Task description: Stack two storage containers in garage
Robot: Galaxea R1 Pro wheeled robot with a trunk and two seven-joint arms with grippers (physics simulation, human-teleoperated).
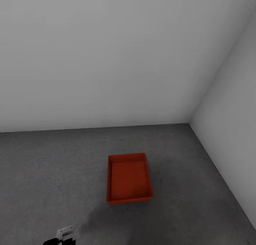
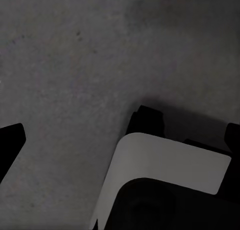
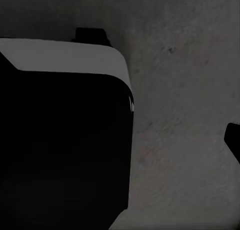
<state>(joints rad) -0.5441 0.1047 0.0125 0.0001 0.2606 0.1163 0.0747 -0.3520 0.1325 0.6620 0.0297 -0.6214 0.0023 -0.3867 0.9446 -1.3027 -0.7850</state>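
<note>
On the dark grey concrete floor (image 1: 46, 174) of the garage sits one storage container (image 1: 129, 177), a single orange-red rectangular bin with low straight walls, a flat bottom and an open top holding nothing; it rests near the corner where two plain pale grey walls (image 1: 106, 60) meet, clear of both; the floor is matte and mottled, the walls smooth and bare; at the bottom edge of the head view a white and black part of the left arm (image 1: 64, 235) shows; both wrist views show mottled concrete (image 2: 75, 65) and the robot's white and black base (image 3: 65, 140); whether either pincer is apart or together I cannot tell.
</note>
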